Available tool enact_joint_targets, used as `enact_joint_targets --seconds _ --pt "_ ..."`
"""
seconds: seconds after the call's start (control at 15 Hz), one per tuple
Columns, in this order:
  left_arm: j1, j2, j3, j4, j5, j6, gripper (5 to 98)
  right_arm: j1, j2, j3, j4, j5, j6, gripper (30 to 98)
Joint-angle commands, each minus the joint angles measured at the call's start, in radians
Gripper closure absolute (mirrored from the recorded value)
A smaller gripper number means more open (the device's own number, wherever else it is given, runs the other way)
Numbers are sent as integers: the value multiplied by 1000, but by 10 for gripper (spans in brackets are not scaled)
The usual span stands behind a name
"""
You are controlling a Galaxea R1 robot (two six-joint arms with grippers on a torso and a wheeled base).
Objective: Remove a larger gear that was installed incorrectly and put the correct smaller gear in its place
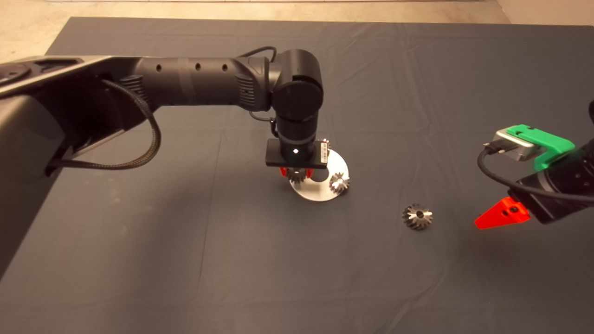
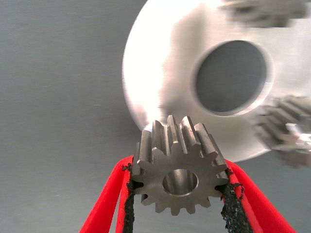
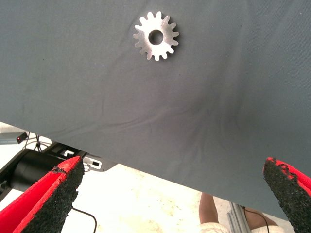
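Head view: the larger gear [image 1: 417, 216] is already set aside, and the smaller gear [image 2: 180, 177] is held in the left gripper [image 2: 180, 204] fingers above the plate [image 2: 160, 92], unseated.

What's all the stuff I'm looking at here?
Mat: one, dark grey, under everything.
Disc: one, silver, centre hole, mid-mat.
Small gears: two, silver, on the disc's rim.
Smaller gear: one, silver, held at the disc's edge.
Larger gear: one, silver, on the mat right of the disc.
Person's legs: two, bare, beyond the mat.
Left hand: one, red fingers, shut on the smaller gear.
Right hand: one, red fingers, open, at the mat's right edge.
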Motion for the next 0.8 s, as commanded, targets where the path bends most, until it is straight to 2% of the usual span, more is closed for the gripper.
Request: enact_joint_targets --seconds 0.0,0.73 --pt "-10 -1 -9 4 8 4 661 18 4 9 39 3 6 308" --pt "-8 -12 -44 9 13 11 662 20 4 8 39 4 4 308"
